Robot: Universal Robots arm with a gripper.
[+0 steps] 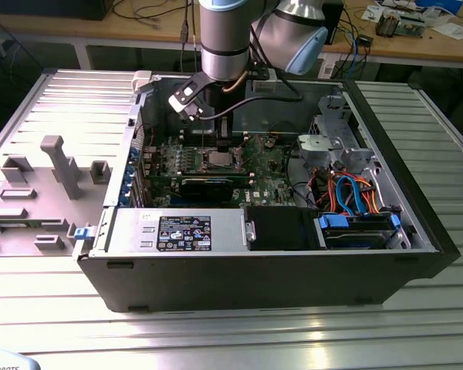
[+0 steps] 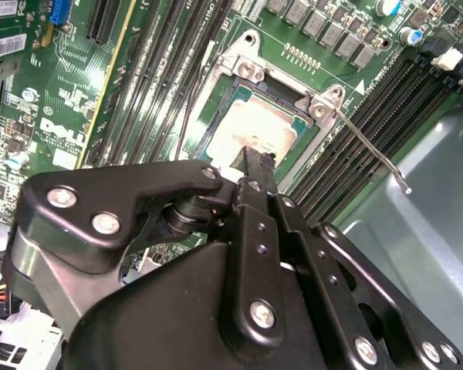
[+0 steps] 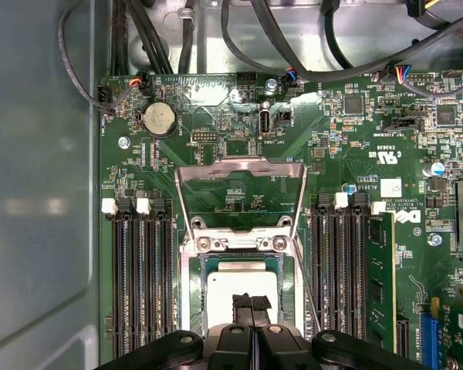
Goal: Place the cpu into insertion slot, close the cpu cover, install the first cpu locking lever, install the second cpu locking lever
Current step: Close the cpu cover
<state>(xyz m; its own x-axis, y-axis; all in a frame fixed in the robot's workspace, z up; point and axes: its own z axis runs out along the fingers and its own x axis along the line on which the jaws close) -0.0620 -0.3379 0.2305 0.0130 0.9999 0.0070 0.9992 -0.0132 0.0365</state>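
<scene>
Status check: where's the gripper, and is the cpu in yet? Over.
The gripper shut, tip over the cpu. It lies in the insertion slot, cpu cover open. One locking lever unlatched beside the slot.

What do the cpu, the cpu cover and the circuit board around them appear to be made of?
The cpu shows a dull grey metal top with a soft sheen. The cpu cover seems thin, bright stamped steel, glinting along its edges. The circuit board looks like green lacquered laminate, probably fibreglass.
</scene>
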